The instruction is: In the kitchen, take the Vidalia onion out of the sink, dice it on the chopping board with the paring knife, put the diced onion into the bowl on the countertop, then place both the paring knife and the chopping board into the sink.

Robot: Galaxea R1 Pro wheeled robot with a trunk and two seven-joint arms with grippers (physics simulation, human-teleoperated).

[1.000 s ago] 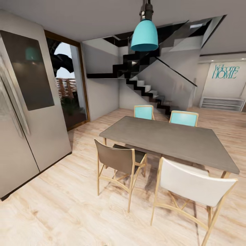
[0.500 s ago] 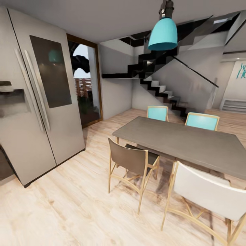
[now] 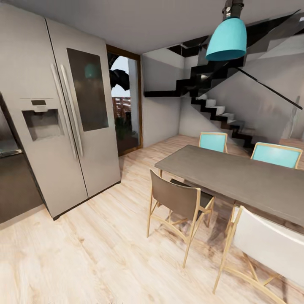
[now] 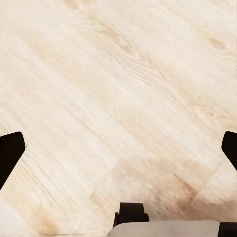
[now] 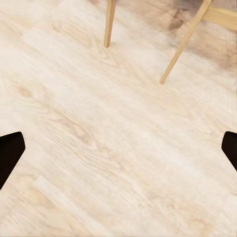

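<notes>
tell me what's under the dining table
Under the grey dining table the wooden floor shows, and the seat of the brown chair is tucked beneath its near edge. Further back, the tabletop and the white chair hide the rest.

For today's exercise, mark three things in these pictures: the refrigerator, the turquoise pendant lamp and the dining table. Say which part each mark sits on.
refrigerator [image 3: 90,139], head view, on its right door.
turquoise pendant lamp [image 3: 226,40], head view, on its shade.
dining table [image 3: 236,177], head view, on its bare grey top.

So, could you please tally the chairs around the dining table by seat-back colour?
Turquoise chairs: 2
Brown chair: 1
White chair: 1
Total: 4 chairs
</notes>
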